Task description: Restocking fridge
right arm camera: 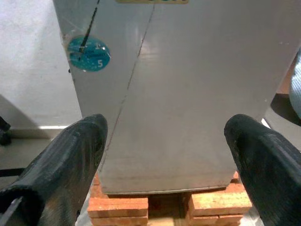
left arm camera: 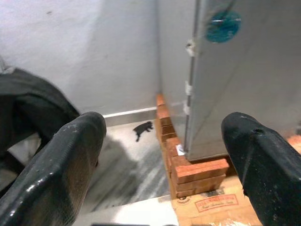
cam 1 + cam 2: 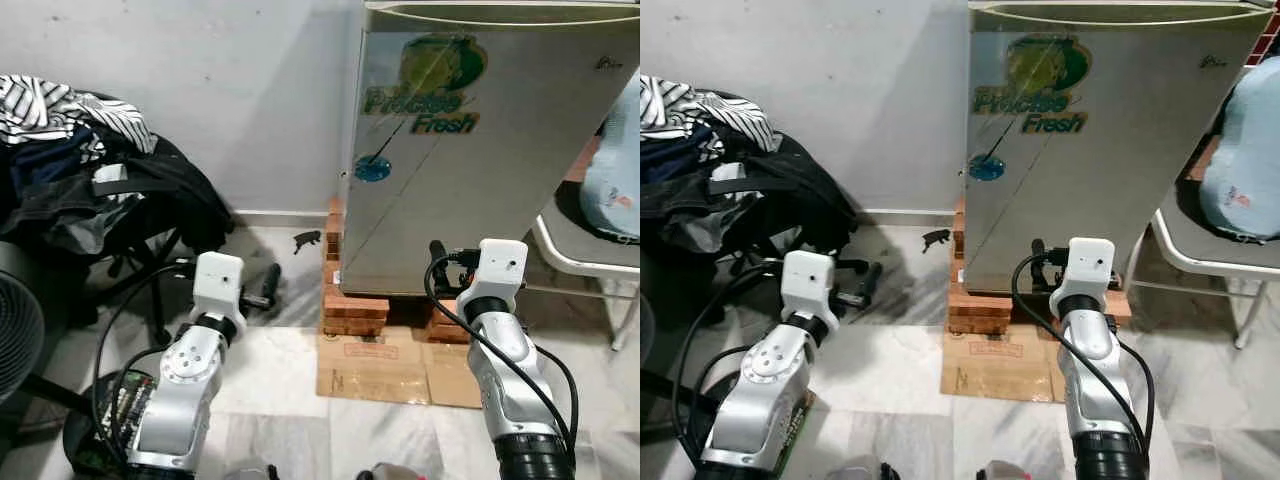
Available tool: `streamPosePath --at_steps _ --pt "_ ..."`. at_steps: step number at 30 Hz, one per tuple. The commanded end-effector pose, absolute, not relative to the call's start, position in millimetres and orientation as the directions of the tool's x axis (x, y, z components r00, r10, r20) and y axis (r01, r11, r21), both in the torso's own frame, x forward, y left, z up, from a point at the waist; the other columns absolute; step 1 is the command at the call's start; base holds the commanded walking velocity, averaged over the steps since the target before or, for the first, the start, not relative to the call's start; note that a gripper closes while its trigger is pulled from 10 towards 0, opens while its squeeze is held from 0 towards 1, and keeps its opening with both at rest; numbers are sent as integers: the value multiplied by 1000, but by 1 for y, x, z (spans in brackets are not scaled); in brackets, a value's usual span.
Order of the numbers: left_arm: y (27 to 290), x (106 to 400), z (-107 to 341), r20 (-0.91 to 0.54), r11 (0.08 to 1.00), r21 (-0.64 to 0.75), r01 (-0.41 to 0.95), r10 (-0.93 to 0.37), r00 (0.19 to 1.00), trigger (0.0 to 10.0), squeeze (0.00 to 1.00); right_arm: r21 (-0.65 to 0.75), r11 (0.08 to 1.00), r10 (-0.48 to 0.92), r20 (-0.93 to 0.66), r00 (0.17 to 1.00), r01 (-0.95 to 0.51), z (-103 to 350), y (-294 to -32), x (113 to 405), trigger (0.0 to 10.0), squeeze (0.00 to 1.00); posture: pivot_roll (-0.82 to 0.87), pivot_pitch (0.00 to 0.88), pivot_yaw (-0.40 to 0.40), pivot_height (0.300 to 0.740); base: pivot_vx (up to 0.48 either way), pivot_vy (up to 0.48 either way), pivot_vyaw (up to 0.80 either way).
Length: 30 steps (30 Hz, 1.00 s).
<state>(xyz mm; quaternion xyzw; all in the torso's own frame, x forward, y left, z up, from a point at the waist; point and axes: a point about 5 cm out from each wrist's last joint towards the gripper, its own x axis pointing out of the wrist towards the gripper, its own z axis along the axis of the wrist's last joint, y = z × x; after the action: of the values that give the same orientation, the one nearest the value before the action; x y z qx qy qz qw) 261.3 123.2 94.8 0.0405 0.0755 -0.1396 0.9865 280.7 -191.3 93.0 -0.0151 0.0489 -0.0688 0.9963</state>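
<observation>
Closed silver fridge [image 3: 480, 150] on bricks [image 3: 355, 310]

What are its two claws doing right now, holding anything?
Left gripper: open, holding nothing, near the fridge.
Right gripper: open, holding nothing, facing the fridge door.

Right gripper [image 1: 164, 160] with fingers [image 1: 66, 165] spread wide, facing the closed silver fridge door [image 1: 188, 94]. Round teal sticker [image 1: 89, 53] near the door's edge, possibly an energy label. Fridge sits on bricks [image 1: 117, 207]. White wall [image 1: 28, 61] beside it.
</observation>
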Motion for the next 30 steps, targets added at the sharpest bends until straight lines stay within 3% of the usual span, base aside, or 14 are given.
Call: streamPosePath --at_steps 1,11,18,22,30 --pt "117 266 96 -175 930 89 357 -338 925 10000 0 -46 986 -165 -53 985 163 103 -193 280 10000 0 -43 0 58 740 0 0 0" --pt "112 264 93 -199 934 43 355 -340 919 10000 0 -48 984 -174 -46 984 172 108 -192 275 10000 0 -87 40 106 740 0 0 -160" --pt "138 258 95 -177 980 2 198 -194 965 10000 0 -74 991 -121 -85 989 115 101 -192 276 10000 0 -6 40 13 740 0 0 -728" --pt "146 255 96 -175 990 -8 138 -137 975 10000 0 -77 995 -71 -85 994 64 104 -185 287 10000 0 21 32 -19 740 0 371 0" --pt "139 259 100 -139 987 31 157 -152 979 10000 0 -79 997 -9 -88 996 2 108 -175 302 10000 0 67 21 -70 740 0 480 -690"
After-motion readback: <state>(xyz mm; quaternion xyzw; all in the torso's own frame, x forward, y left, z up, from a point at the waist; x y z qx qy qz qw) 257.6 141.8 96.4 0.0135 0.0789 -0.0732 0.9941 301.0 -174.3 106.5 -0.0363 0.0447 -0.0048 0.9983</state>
